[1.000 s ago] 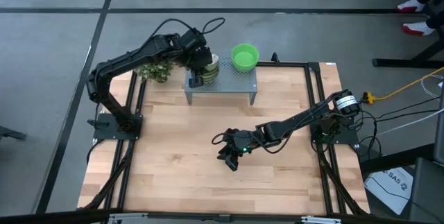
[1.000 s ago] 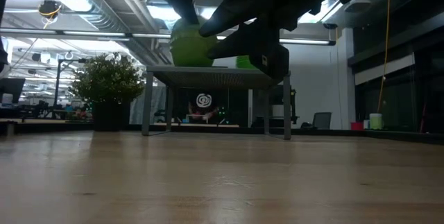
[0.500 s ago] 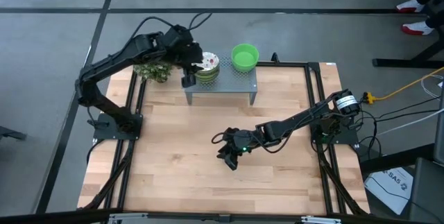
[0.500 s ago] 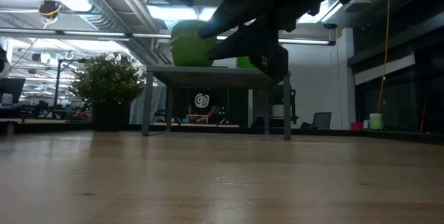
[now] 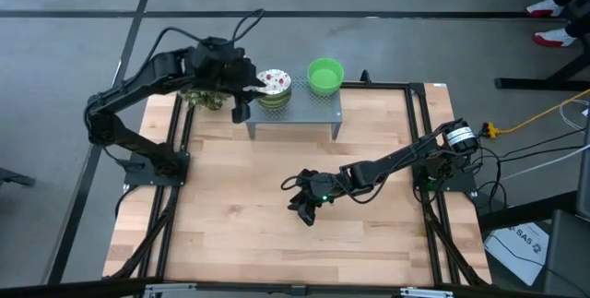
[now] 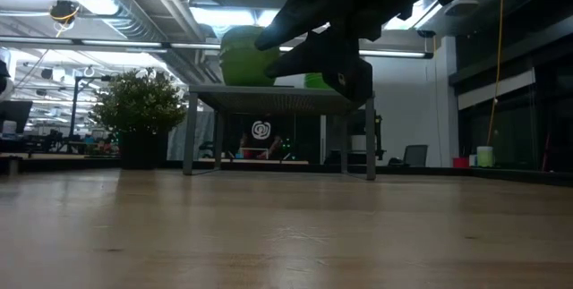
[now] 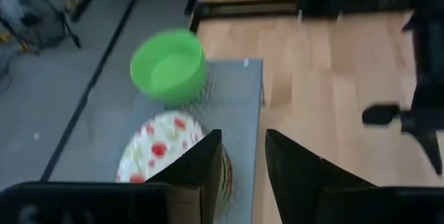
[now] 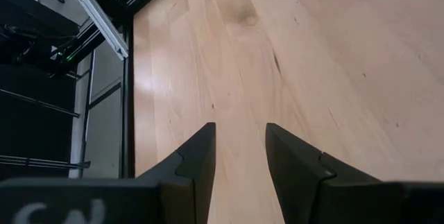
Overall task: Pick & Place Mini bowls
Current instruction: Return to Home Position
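Note:
A stack of mini bowls [image 5: 274, 88] stands on the grey perforated stand [image 5: 295, 115], with a white, red-speckled bowl [image 7: 161, 148] on top and green ones under it. A single green bowl [image 5: 324, 75] [image 7: 168, 66] sits beside the stack on the same stand. My left gripper [image 5: 241, 110] [image 7: 243, 141] hovers open just off the stack's left side and touches nothing. My right gripper [image 5: 305, 213] [image 8: 241, 130] hangs open above the bare middle of the table. In the low view the right arm [image 6: 345, 21] hides part of the stand [image 6: 277, 99].
A small potted plant [image 5: 205, 98] [image 6: 139, 114] stands at the table's far left, right below the left arm. The stand takes up the far middle of the table. Bare wood [image 5: 277, 252] lies on the near half. Black frame rails [image 5: 433, 233] run along both sides.
My left gripper has drawn back from above the bowl stack toward the table's left edge. The speckled top bowl, covered by the gripper before, now mostly shows and stays on the stack. The right arm has kept still.

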`<act>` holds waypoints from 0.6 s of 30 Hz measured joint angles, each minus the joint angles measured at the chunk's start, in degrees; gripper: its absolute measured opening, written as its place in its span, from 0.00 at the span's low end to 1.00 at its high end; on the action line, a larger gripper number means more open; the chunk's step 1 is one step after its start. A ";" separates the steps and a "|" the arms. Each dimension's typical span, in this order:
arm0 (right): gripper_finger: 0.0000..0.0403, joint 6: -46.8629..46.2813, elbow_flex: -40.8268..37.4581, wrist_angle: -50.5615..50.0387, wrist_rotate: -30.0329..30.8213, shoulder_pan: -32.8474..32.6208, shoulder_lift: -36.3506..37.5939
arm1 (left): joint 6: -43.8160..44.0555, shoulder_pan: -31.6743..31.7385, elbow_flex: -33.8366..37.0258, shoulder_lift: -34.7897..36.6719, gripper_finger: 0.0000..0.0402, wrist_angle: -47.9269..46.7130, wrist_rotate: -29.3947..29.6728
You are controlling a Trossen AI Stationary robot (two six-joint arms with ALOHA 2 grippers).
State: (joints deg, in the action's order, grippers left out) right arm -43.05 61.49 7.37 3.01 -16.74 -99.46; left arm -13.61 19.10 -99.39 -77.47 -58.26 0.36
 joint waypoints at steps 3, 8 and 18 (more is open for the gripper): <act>0.31 -0.39 0.00 0.03 0.00 0.10 0.00 | 1.75 -0.22 0.00 -0.02 0.26 3.46 -0.05; 0.31 4.69 0.00 3.28 -0.27 0.09 -0.09 | 1.28 -0.71 0.00 0.39 0.28 4.68 -6.50; 0.31 13.89 -5.08 12.60 -6.76 -0.49 -0.09 | -1.75 -4.45 8.60 10.31 0.27 3.09 -16.65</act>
State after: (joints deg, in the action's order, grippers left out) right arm -29.16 56.41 19.97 -3.76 -17.23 -99.55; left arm -15.36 14.64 -90.79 -67.16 -55.17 -16.29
